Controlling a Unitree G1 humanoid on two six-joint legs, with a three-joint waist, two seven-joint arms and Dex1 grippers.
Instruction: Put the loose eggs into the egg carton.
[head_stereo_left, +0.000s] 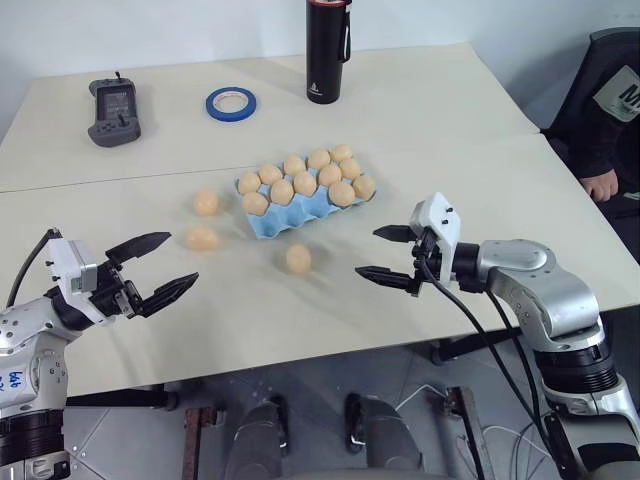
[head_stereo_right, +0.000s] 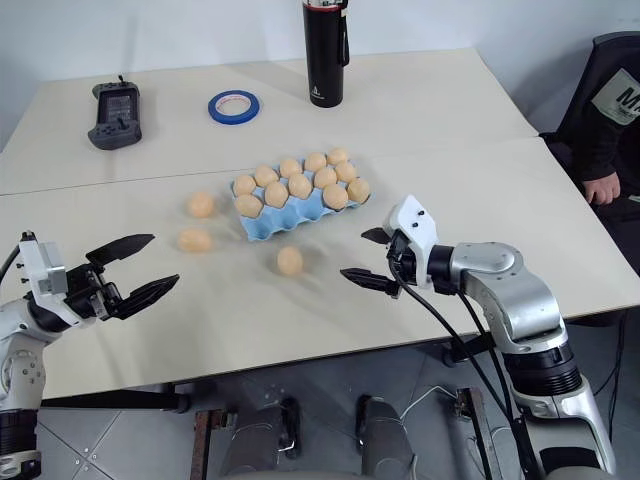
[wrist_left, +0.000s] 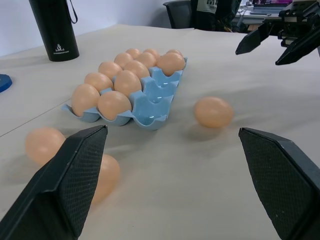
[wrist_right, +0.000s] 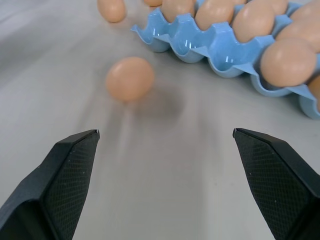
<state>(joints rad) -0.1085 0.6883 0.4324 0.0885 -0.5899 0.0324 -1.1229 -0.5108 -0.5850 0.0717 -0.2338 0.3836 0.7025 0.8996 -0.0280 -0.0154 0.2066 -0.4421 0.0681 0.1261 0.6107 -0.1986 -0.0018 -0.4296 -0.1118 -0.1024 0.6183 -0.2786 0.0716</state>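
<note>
Left eye view showed the egg carton mid-table, light blue, tilted so its right end sat farther back. Two rows held ten eggs; the nearest row of pockets sat bare but for two eggs at its right end. Three loose eggs lay on the table: one just left of the carton, one nearer and slightly left of that, and one near the carton's near edge, apart from it. None touched the carton.

Left gripper hung at the near-left table edge, fingers spread wide, holding nothing, pointed right toward the eggs. Right gripper sat near right of the carton, fingers also wide apart and empty, pointed left toward the near egg, well apart from it.

Left wrist view had the near egg between its two black fingers in the frame, not touching, with the carton beyond and the right gripper further off. Right wrist view had the same egg ahead of its open fingers, with the carton's bare pockets beside it.

Far side of the table: black bottle upright, blue tape ring lying flat left of it, dark handheld controller at far left. A person's hand rested at the right edge.
</note>
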